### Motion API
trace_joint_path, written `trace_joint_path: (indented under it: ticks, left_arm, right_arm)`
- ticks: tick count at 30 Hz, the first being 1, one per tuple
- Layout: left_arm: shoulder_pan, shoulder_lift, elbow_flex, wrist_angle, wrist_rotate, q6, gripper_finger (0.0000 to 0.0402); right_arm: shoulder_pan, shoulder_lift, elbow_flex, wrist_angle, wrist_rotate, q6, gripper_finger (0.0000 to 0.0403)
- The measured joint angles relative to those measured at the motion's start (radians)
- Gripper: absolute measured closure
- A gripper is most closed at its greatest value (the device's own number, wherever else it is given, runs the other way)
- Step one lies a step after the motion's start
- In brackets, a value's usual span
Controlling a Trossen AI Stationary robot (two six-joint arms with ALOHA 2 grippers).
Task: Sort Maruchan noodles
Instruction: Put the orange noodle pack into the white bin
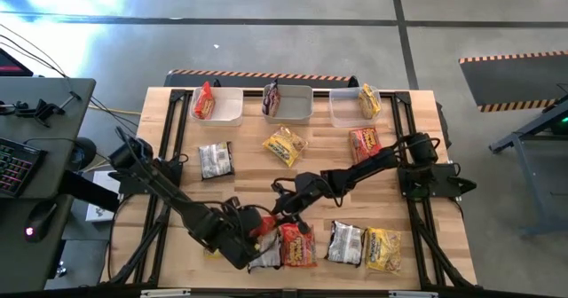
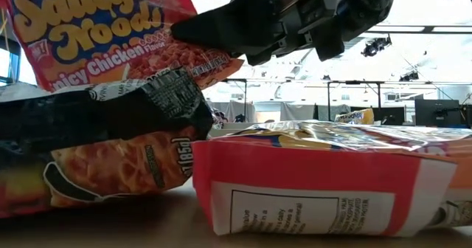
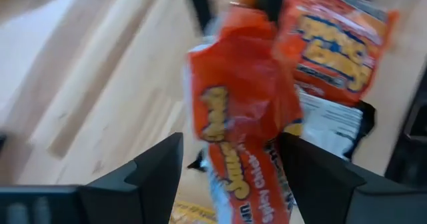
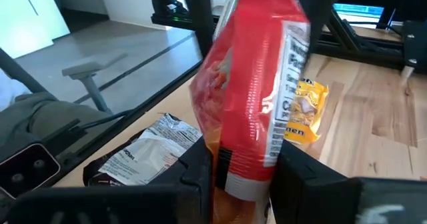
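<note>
1. The right gripper [image 1: 282, 207], near the table's [image 1: 248, 169] front middle, is clamped on a red-orange noodle packet [image 4: 257, 84]; the right wrist view shows the packet standing upright between its two dark fingers [image 4: 197, 167].
2. The left gripper [image 1: 251, 238] lies just beside the right one, toward the front edge. Its jaws stand wide apart, the same red-orange packet hanging between them without visible contact on either finger.
3. Just beyond the left gripper lie another red-orange packet [image 1: 298, 245] and a silver-and-dark packet [image 1: 265, 259]. Farther to its right lie a silver packet [image 1: 345, 242] and a yellow packet [image 1: 383, 249].
4. Well behind both grippers, three pale bins [image 1: 218, 105] line the far edge, each holding one packet; three more packets lie loose between bins and grippers.
</note>
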Motion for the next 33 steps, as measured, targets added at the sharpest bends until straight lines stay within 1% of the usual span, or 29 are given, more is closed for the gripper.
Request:
trace_joint_path:
  ticks: [3,5,7,10,14,17,21,24,27,29,31,33]
  left_arm:
    - [0.004,0.017,0.000,0.046,0.027,0.063,0.0178]
    - [0.007,0.023,0.000,0.044,0.030,0.071,0.0197]
    - [0.007,0.023,0.000,0.042,0.030,0.076,0.0222]
    - [0.007,0.024,0.000,0.040,0.031,0.097,0.0272]
    - [0.007,0.023,0.002,0.031,0.029,0.111,0.0336]
    - [0.007,0.019,0.002,0.023,0.027,0.116,0.0365]
    - [0.007,0.000,0.000,-0.005,0.034,0.117,0.0379]
    - [0.010,-0.030,-0.001,-0.029,0.021,0.118,0.0385]
    - [0.022,-0.067,-0.001,-0.067,0.006,0.096,0.0389]
    - [0.042,-0.092,-0.001,-0.101,-0.005,0.076,0.0391]
    - [0.078,-0.119,-0.001,-0.133,-0.004,0.061,0.0392]
    - [0.129,-0.146,-0.001,-0.164,0.008,0.051,0.0392]
  right_arm:
    - [0.001,0.000,-0.001,0.004,0.000,0.000,0.0322]
    - [0.001,0.000,-0.001,0.006,0.000,0.001,0.0322]
    - [0.000,0.000,-0.001,0.007,0.000,0.004,0.0322]
    - [0.000,0.000,-0.001,0.014,0.000,0.022,0.0317]
    - [0.001,0.000,-0.001,0.017,0.031,0.046,0.0292]
    - [0.000,0.000,-0.001,0.018,0.050,0.046,0.0267]
    - [-0.004,-0.013,-0.001,0.016,0.061,0.043,0.0238]
    - [-0.011,-0.050,0.000,-0.025,0.061,0.017,0.0227]
    - [-0.024,-0.115,0.000,-0.150,0.072,-0.022,0.0226]
    - [-0.035,-0.178,0.001,-0.268,0.110,-0.053,0.0229]
    - [-0.045,-0.242,-0.001,-0.399,0.158,-0.090,0.0240]
    - [-0.056,-0.303,-0.024,-0.503,0.194,-0.129,0.0260]
